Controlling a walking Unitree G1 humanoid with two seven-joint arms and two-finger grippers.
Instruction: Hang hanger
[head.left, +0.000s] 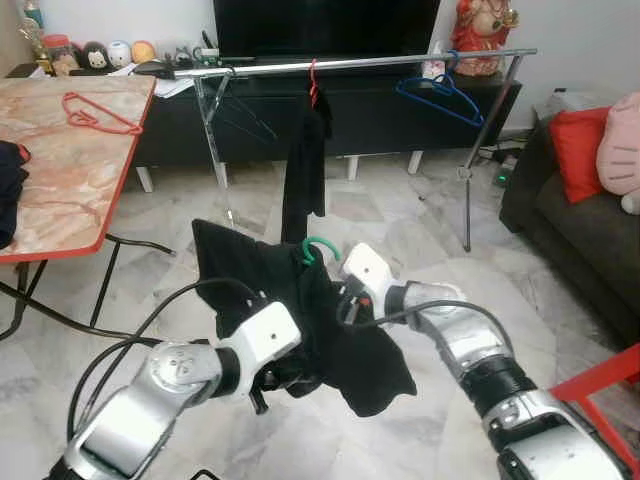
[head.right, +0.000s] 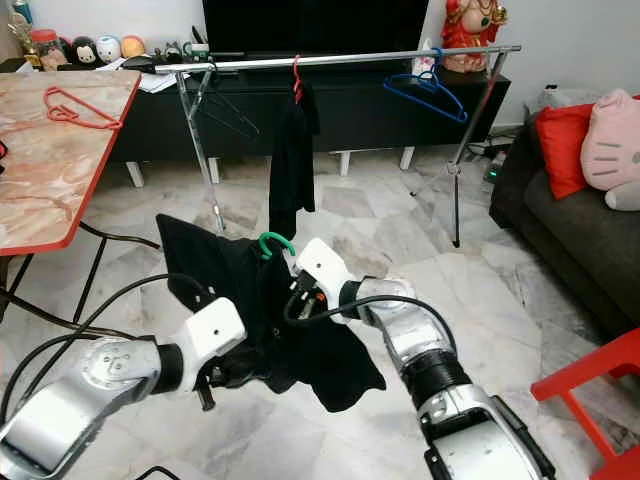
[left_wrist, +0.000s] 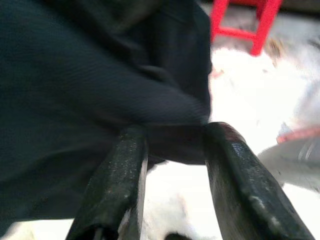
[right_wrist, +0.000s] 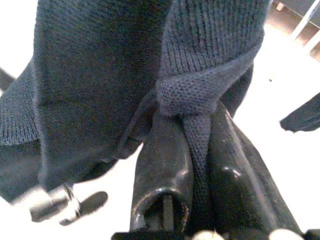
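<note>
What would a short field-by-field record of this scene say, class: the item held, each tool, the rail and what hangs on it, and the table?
Held item: black garment on a green hanger, carried in front of the robot
Left tool: fingers either side of a fold of the garment
Right tool: shut on the garment's knit edge
Rail: silver, ahead, not yet reached
On the rail: dark garment on a red hanger; bare blue hanger; bare black hanger
Table: red hanger lying on it
</note>
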